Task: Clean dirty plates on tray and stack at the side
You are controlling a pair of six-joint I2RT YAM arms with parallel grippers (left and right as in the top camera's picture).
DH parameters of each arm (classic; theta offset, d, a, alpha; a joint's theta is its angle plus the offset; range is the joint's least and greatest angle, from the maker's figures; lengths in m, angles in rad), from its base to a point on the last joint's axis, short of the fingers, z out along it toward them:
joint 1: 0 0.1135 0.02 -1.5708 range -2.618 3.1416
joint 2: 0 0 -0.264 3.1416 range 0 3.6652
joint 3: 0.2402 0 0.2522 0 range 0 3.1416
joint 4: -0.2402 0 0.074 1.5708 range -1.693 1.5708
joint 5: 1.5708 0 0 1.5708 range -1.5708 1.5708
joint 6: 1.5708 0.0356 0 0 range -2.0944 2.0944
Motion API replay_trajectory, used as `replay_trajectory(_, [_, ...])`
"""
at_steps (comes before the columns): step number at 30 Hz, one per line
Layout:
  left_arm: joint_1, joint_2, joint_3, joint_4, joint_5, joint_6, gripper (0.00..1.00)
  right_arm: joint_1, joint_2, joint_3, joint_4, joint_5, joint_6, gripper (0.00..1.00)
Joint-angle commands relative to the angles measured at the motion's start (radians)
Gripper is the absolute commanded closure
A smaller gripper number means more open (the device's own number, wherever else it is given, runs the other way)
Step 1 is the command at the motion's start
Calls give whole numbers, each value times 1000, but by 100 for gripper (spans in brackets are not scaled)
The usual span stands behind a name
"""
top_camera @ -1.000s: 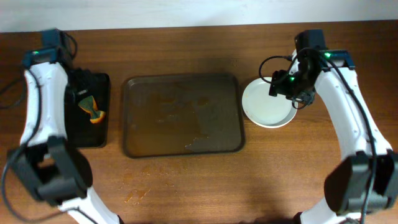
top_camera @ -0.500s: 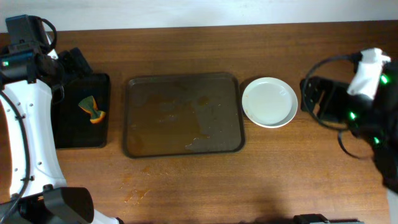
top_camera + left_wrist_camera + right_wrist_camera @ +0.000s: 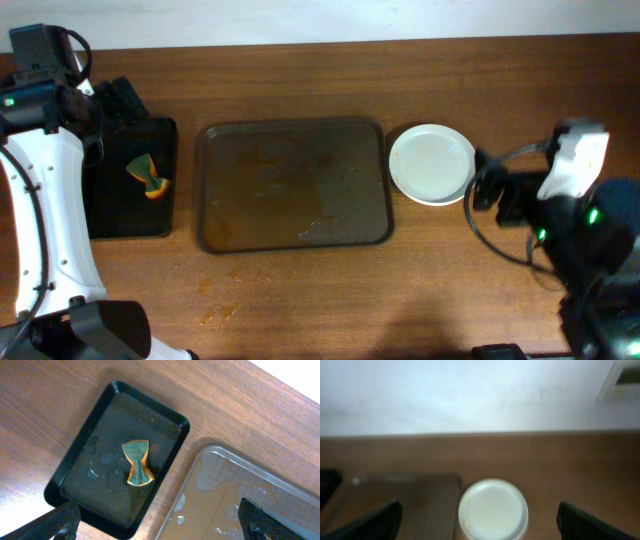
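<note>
White plate sits right of the wet tray, just left of the wide-open right gripper; left gripper, also wide, is near the black tray holding a sponge.

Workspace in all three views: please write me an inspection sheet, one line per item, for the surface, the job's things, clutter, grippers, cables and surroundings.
Surface: brown wooden table, wet smears in front of the tray.
Job's things: the tray holds no plates, only a wet film; white plates sit beside its right edge, top one clean, count unclear.
Clutter: small black tray holding a green-orange sponge.
Grippers: left gripper and right gripper, fingers spread, holding nothing.
Cables: black cable looping by the right arm.
Surroundings: white wall behind the table.
</note>
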Motion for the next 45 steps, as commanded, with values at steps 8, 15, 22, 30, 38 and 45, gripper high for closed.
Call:
replay_trajectory(8, [-1,2,-3,0,9,-12,1,-27,-649,-908,534,13,-22,2])
replay_trajectory(15, [-1,2,-3,0,9,-12,1,-27,-768,-1104,659,13,-22,2])
replay_trajectory(22, [-1,2,-3,0,9,-12,1,-27,-768,-1125,621,20,-22,2])
replay_trajectory(30, [-1,2,-3,0,9,-12,1,-27,-768,-1125,621,20,-22,1])
replay_trajectory(38, [-2,-22,-6,0,8,-12,1,-27,-768,-1125,621,20,-22,2])
replay_trajectory(45, [-109,-416,-393,278,-145,91,1,-27,-768,-1125,621,20,-22,2])
